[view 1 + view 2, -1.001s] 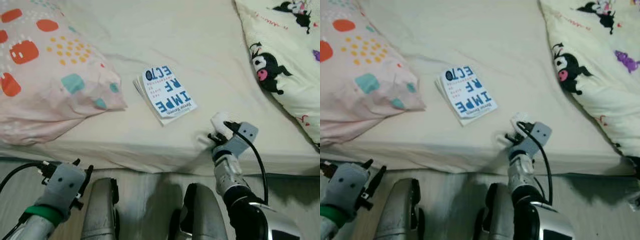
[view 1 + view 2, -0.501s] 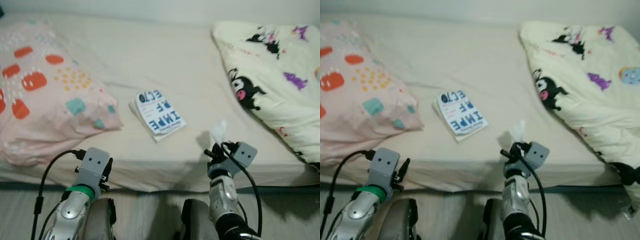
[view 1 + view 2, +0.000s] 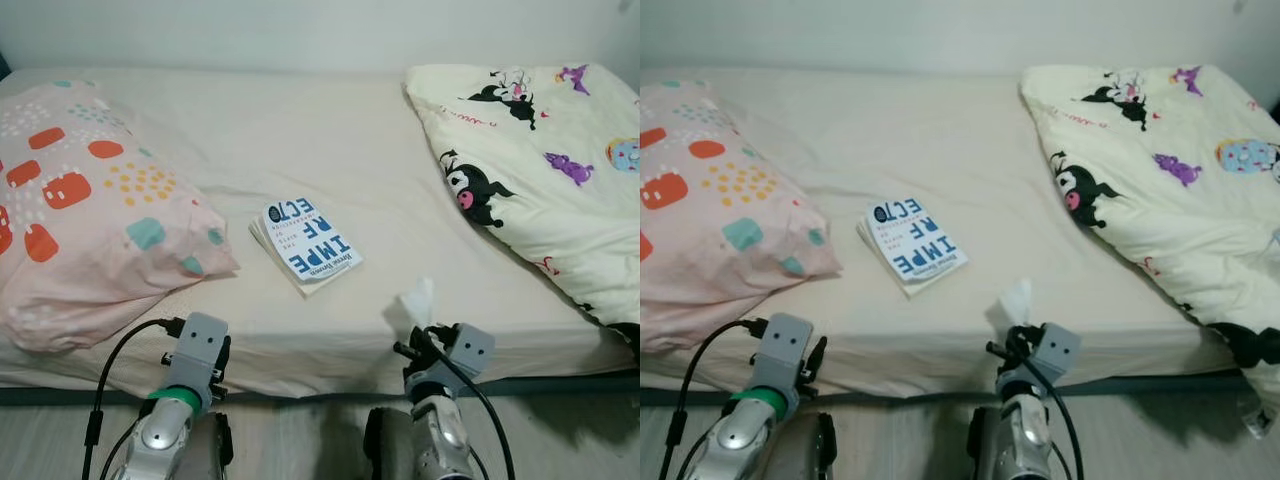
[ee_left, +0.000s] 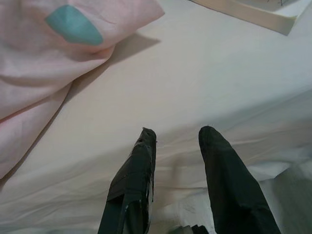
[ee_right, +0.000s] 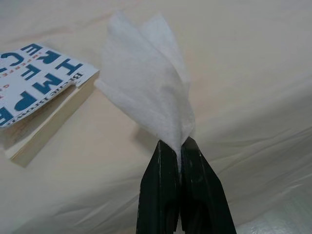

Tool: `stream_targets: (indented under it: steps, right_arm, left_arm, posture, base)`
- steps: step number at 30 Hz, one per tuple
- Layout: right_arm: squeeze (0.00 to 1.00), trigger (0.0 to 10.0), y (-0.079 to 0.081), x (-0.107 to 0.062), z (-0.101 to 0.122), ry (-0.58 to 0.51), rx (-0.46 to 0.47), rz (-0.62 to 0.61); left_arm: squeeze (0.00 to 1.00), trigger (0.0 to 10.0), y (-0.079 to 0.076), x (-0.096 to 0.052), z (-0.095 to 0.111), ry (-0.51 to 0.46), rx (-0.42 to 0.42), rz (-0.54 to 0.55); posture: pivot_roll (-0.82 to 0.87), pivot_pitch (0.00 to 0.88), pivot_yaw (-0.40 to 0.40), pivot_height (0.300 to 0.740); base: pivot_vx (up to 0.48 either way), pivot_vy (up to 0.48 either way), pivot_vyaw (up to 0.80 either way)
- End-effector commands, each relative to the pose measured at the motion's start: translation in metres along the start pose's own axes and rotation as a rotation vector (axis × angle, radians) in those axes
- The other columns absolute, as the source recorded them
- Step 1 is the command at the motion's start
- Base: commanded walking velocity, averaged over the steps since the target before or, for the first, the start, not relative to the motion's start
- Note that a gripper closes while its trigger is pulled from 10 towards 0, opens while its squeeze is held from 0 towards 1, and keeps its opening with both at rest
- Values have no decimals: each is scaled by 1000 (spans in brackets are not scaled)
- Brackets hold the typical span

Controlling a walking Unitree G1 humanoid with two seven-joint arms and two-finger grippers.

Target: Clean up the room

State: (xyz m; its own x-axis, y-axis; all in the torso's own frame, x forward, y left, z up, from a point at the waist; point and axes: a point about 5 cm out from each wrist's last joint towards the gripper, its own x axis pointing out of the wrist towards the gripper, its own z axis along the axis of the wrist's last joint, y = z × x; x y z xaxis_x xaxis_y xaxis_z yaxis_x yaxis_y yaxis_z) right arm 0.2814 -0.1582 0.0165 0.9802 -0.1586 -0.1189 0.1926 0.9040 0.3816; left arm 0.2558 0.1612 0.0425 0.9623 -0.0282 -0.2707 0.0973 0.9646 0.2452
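Observation:
A white crumpled tissue [image 5: 146, 92] stands up from my right gripper [image 5: 179, 146], whose black fingers are shut on its lower end; it also shows as the tissue [image 3: 418, 299] over the bed's front edge, held above the sheet. A blue-and-white book [image 3: 306, 244] lies flat on the mattress, a little left of the tissue. My left gripper [image 4: 175, 139] is open, fingers apart with nothing between them, hovering over the sheet near the front edge, below the pink pillow [image 3: 85, 225].
The bed [image 3: 330, 130] has a cream sheet. A pink patterned pillow lies at its left, a cream cartoon-print duvet [image 3: 540, 170] bunched at its right. The bed's front edge [image 3: 300, 375] runs just ahead of both arms, grey floor below it.
The camera has tilted up and back, so more of the bed shows. My right gripper has lifted the tissue off the sheet. The left arm has moved forward to the bed's edge.

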Motion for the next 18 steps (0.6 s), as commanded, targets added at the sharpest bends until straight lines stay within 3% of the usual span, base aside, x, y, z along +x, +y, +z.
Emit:
stream_targets:
  steps: [1,7,10,11,18]
  right_arm:
    - [0,0,-6,-5,-5,19,-1,-21]
    - [0,0,-4,-1,3,-20,1,9]
    - [0,0,5,0,9,-60,-16,69]
    - [0,10000,11,3,10,-60,-68,82]
    - [0,10000,29,7,12,-51,-178,182]
  left_arm:
    - [0,10000,-4,-2,-10,34,10,-2]
    - [0,10000,-4,1,-6,15,6,20]
    - [0,10000,-6,6,-2,-19,-11,11]
    - [0,10000,-5,10,-1,-34,-32,32]
    - [0,10000,-3,21,9,-70,-58,77]
  posture:
    - [55,0,37,586]
    - [56,0,32,586]
    - [43,0,12,586]
    - [35,0,5,586]
    - [22,0,-3,586]
  base:
    - [0,0,0]
    - [0,0,0]
    - [0,0,0]
    - [0,0,0]
    - [0,0,0]
